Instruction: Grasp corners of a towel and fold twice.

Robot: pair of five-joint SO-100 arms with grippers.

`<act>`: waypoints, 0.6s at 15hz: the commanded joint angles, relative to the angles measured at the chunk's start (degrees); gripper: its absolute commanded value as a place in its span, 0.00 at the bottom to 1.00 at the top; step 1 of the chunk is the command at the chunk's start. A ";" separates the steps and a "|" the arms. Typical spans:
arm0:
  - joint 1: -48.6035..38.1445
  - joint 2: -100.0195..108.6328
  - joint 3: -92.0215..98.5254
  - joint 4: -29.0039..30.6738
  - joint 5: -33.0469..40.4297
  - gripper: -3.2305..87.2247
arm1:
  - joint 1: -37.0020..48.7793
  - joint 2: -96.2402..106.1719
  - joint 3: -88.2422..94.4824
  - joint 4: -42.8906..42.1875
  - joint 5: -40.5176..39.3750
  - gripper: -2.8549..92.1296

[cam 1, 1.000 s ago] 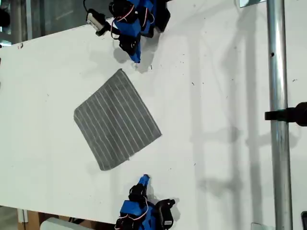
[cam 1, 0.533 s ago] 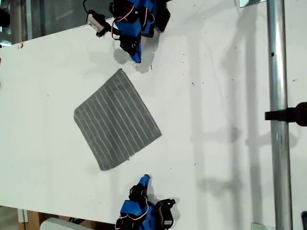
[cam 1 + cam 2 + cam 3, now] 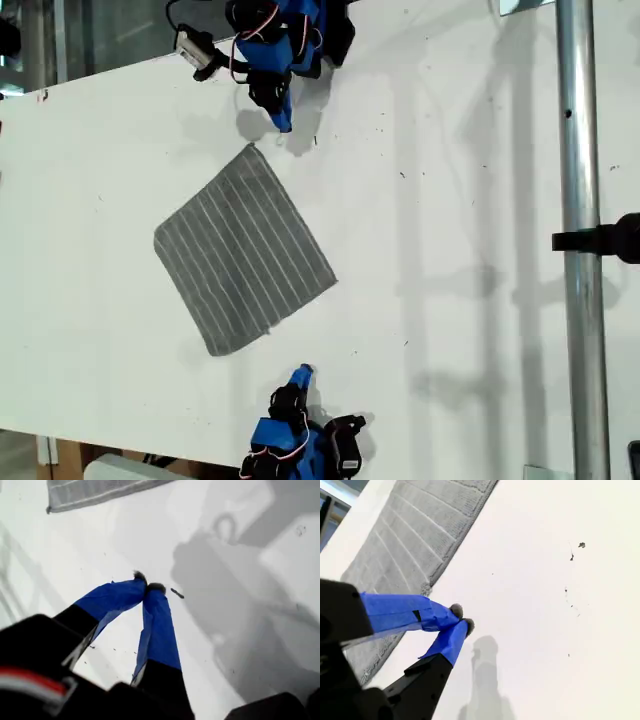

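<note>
The big white table (image 3: 450, 200) holds everything, and a shiny metal pole (image 3: 580, 150) runs down the exterior view's right side. The towel (image 3: 245, 250) lies flat on the table, a bit toward the exterior view's left, turned like a diamond. It is open and smooth and has no fold in it yet. It looks soft, thin and light, so I think it will bend and droop when I lift it, and it may slide on the smooth table if I only push it. The best places to pinch are the corners (image 3: 252, 148), because the cloth ends in a point there and a closed tip can get under the edge. Pinching in the middle would just bunch it up. One arm (image 3: 285, 45) sits at the top of the exterior view, with its blue tip just beside the top corner. Another arm (image 3: 300, 440) sits at the bottom, a little away from the towel's lower edge. I cannot tell from the wrist views which arm is which. My first gripper (image 3: 149, 586) is closed with its tips touching and nothing between them; one towel corner shows well ahead of it. My second gripper (image 3: 461, 618) is closed on nothing too, and the towel's edge is right beside it. Counting up: one table, one pole, one towel, two arms, two grippers and four corners.
</note>
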State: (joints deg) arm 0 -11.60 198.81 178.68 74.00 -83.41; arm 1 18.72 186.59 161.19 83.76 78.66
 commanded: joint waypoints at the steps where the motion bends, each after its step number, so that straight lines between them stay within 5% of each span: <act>1: -0.53 0.26 0.00 0.09 -0.18 0.01 | 6.33 -16.79 -17.40 0.18 -11.69 0.03; 6: 0.62 0.26 0.00 0.09 -0.62 0.01 | 23.03 -58.97 -58.27 6.33 -41.40 0.03; 8: 0.88 0.26 0.00 0.09 -0.79 0.01 | 26.63 -71.46 -70.58 10.46 -47.72 0.30; 9: 1.32 0.26 0.00 0.09 -0.79 0.01 | 27.69 -75.23 -73.83 10.99 -50.01 0.35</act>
State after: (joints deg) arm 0 -11.25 198.81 178.68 74.00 -83.67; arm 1 44.65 115.40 94.92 93.87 32.08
